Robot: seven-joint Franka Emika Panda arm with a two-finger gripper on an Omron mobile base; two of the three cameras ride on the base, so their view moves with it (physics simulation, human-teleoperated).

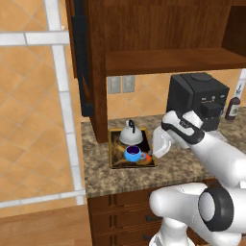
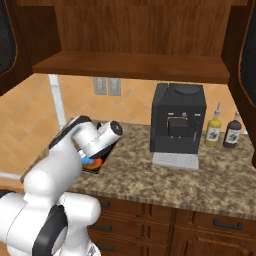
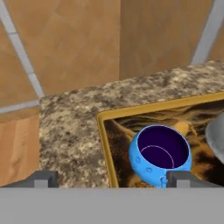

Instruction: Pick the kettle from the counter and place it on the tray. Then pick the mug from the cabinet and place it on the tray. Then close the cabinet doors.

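1. While the arm reaches forward and left over the worktop, we see its wrist bent down toward the tray, with the hand just right of the tray in the left base view.
2. From the right base view we see the forearm crossing in front of the tray, hiding most of it; a sliver of blue and orange shows under the wrist.
3. Pincer: in the hand view we see the two finger tips spread wide apart, nothing between them. The right tip sits just in front of the mug's lower edge; we can't tell if it touches. The left tip is over bare granite.
4. Mug: upright on the tray, near its front half, dark inside visible, handle to the right in the left base view.
5. Kettle: on the tray behind the mug, close to it, black handle arched on top.
6. Tray sits at the worktop's left end, just beside the cabinet's side wall.
7. Cabinet doors: the left one stands swung out, edge-on to us; the right one is also open.
8. Also on the worktop: black coffee machine, two bottles to its right.
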